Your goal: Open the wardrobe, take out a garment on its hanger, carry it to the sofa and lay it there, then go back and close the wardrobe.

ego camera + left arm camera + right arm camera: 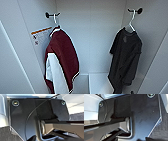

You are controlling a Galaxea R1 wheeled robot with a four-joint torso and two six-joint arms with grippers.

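Straight ahead in the head view, the tall white wardrobe stands open, its pale inner walls and back panel facing the camera. On the right inner wall a dark peg carries a thin white hanger with a curved hook, and from it hangs the plain black short-sleeved shirt, reaching down near the wardrobe's floor. On the left inner wall a second dark peg holds another white hanger with a dark red garment with white panels and white trim. The two garments hang well apart, with bare back panel between them. Beside the red garment, on the left wall, sits a white label with an orange strip.

From the left wrist view, the robot's dark plate and jointed bar take up most of the picture, with pale surfaces behind; the left pincer is open.

From the right wrist view, the same dark plate and bar appear against pale surfaces and a dark textured patch; the right pincer is open too.
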